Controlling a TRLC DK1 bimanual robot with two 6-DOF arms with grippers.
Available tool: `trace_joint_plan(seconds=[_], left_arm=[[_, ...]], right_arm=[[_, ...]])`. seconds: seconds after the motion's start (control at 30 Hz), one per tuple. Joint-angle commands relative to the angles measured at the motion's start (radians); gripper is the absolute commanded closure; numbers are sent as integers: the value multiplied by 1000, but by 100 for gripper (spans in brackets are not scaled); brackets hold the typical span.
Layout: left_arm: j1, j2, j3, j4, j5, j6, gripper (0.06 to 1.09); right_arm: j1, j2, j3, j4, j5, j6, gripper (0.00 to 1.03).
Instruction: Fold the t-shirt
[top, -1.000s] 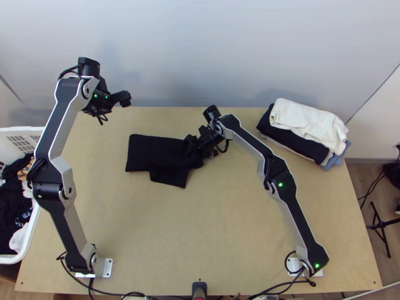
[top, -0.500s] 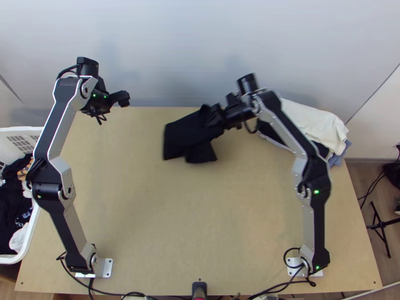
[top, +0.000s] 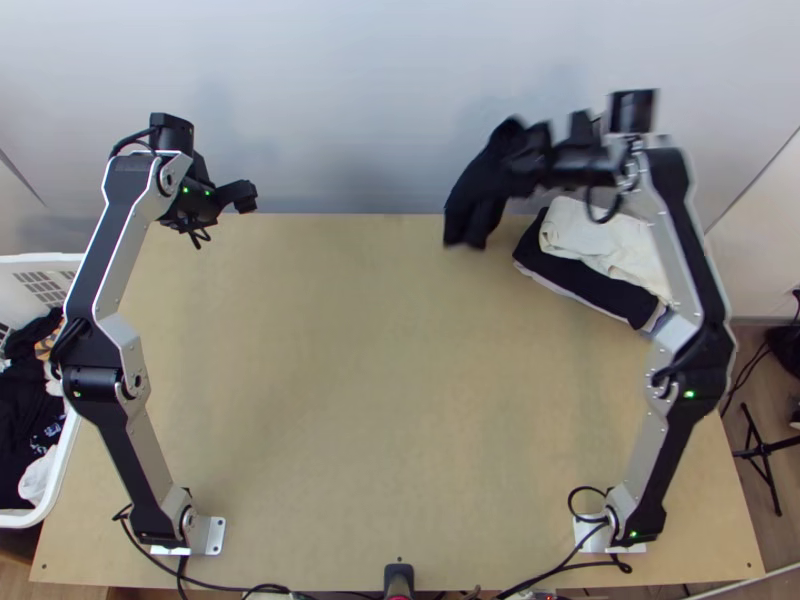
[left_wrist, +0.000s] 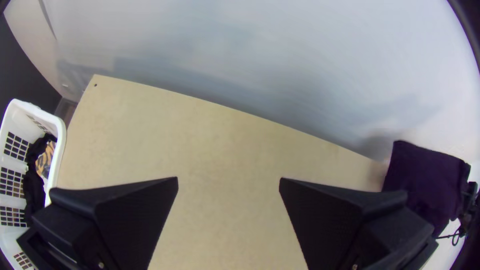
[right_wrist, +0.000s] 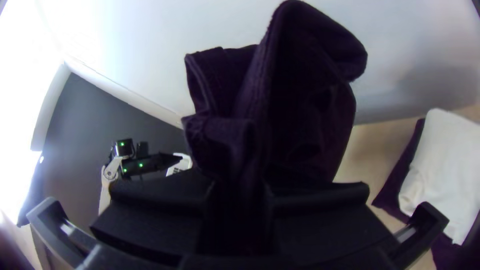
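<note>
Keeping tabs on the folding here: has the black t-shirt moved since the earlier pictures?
Yes: the black t-shirt has moved rightward and toward the wall, much closer to the folded stack.

The black t-shirt (top: 474, 205) hangs in the air, folded over and bunched; it is above the far edge of the table (top: 320, 380).

the top view looks steeply down from high over the near edge of the tabletop (top: 350, 450); wrist views look out close behind left claw (top: 241, 196) and right claw (top: 522, 160); all share the pale wall (top: 350, 90).
</note>
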Motion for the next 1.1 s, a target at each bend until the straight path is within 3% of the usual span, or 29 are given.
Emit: trace_joint_plan(seconds=[0.0,0.37,1.07], left_arm=[[-1,1,-4,-7,1,-1,10],[-20,1,-7,-8,-3,1,10],[-43,8,-13,-8,-19,-5,10]], right_arm=[[-120,-24,44,84,-8,20,100],[-255,-30,38,135,-80,73,100],[-343,-30,-10,-36,-250,66,100]])
